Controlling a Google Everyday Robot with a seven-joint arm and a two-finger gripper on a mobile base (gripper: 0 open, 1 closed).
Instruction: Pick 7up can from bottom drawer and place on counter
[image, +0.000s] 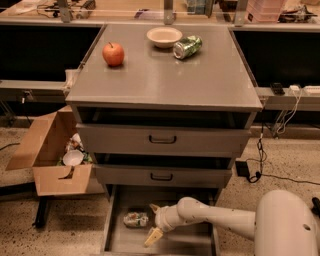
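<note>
The 7up can (136, 219), pale whitish-green and dented, lies on its side on the floor of the open bottom drawer (180, 239), near the left wall. My gripper (152, 222) reaches into the drawer from the right on the white arm and sits just right of the can. Its tan fingers (152, 236) are spread open, one above and one below the can's level, with nothing held. The counter (165, 75) is the grey top of the cabinet above.
On the counter stand a red apple (113, 54), a white bowl (164, 36) and a shiny green can (187, 47) lying on its side. Two shut drawers with black handles (162, 139) overhang the bottom drawer. A cardboard box (52, 155) of rubbish sits left of the cabinet.
</note>
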